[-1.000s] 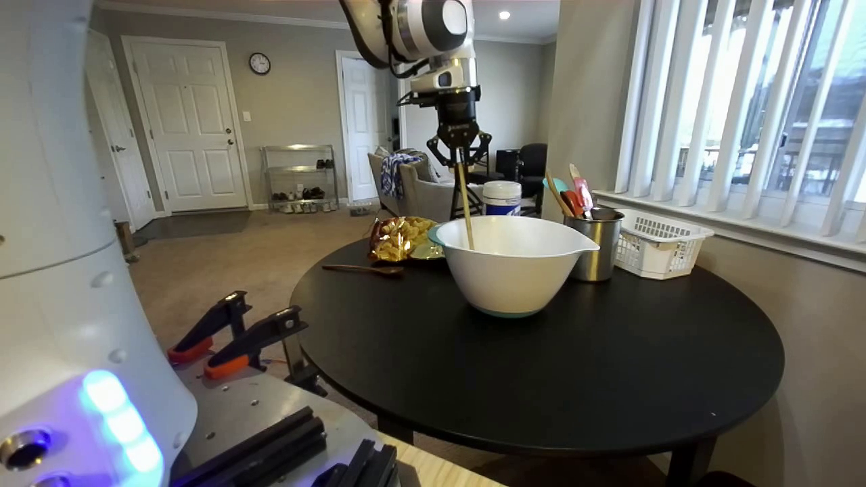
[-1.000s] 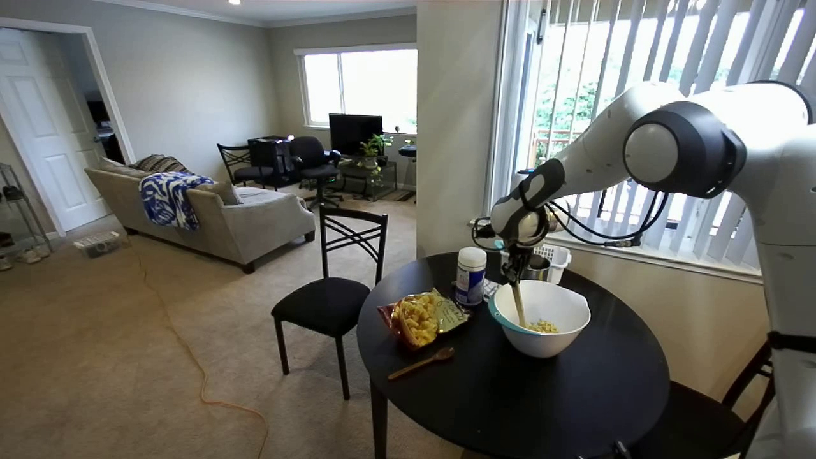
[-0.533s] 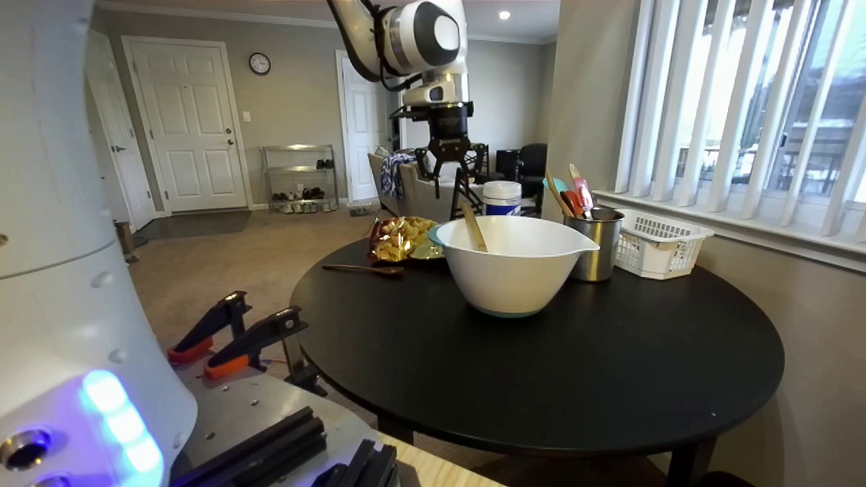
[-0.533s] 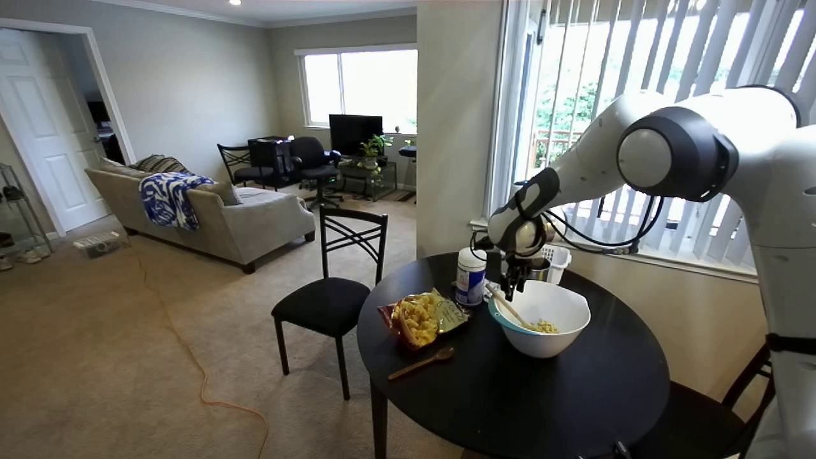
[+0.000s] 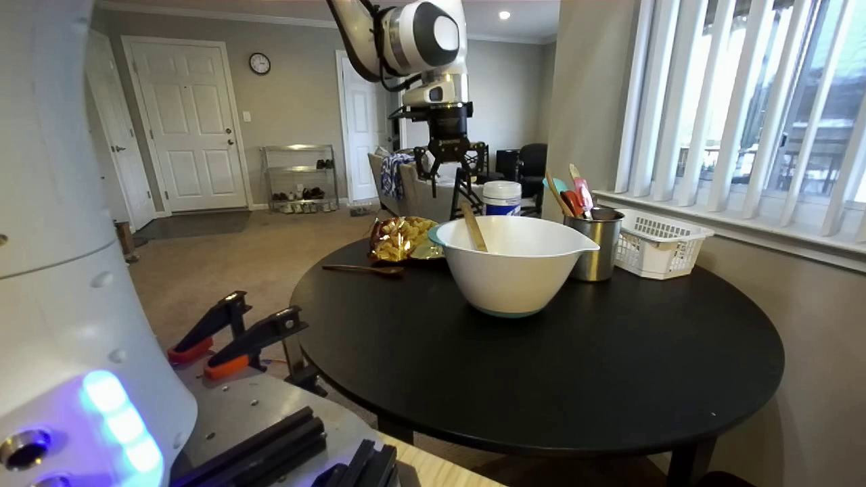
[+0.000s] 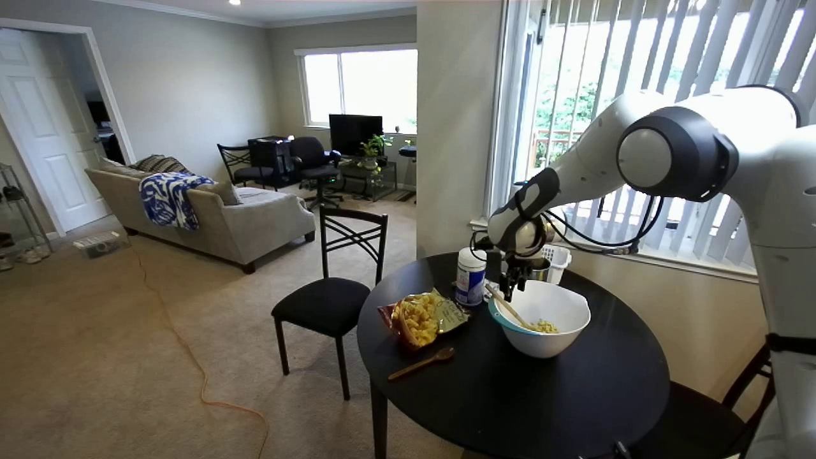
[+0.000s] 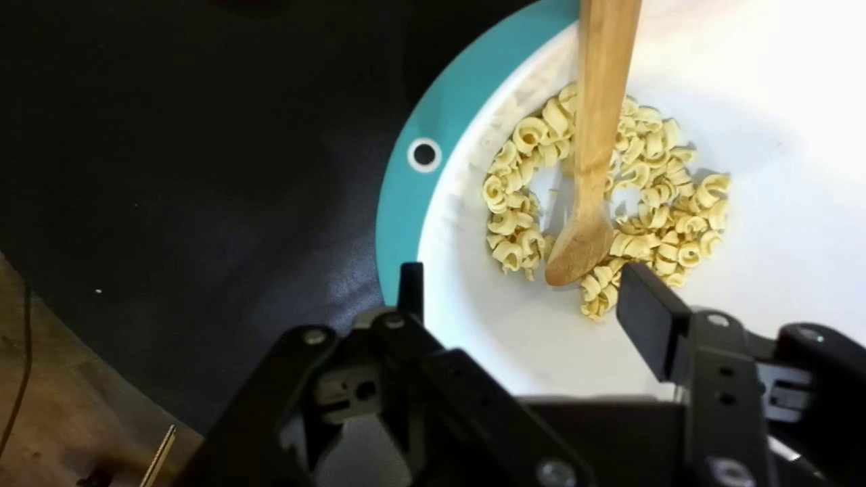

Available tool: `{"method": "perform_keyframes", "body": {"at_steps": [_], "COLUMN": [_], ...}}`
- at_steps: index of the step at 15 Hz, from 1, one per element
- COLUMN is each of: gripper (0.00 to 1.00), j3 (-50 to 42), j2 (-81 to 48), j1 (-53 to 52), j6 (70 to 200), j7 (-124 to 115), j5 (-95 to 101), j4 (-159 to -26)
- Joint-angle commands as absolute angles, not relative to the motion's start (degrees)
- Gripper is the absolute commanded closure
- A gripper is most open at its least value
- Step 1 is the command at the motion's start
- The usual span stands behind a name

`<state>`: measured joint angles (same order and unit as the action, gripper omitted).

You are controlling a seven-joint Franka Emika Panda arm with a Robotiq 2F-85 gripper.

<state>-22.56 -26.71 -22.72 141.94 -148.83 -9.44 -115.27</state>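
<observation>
Tool (image 7: 528,302) gapes above bowl (image 5: 515,284); spoon (image 7: 599,128) leans inside.

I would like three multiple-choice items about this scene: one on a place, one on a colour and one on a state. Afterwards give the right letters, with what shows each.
1. Where is the pale wooden spoon?
A) Flat on the table
B) In the metal pot
C) Leaning inside the white bowl

2. What colour is the bowl's wide rim band?
A) Teal
B) Red
C) Orange

3. How do the jaws stand?
A) Shut on the spoon
B) Open, holding nothing
C) Shut, holding nothing

1: C, as the wrist view shows its lower end beside the yellow spirals in the bowl.
2: A, as the band around the small hole is blue-green.
3: B, as the pads stand apart and the spoon touches neither.
</observation>
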Motion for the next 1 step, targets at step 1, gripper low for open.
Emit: {"method": "perform_keyframes", "body": {"at_steps": [1], "gripper": [0.26], "j3": [-22.56], "j2": [-26.71], "j1": [-22.72], "j6": [141.94], "j7": [-148.83], "j5": [-9.44], "j4": [-115.27]}}
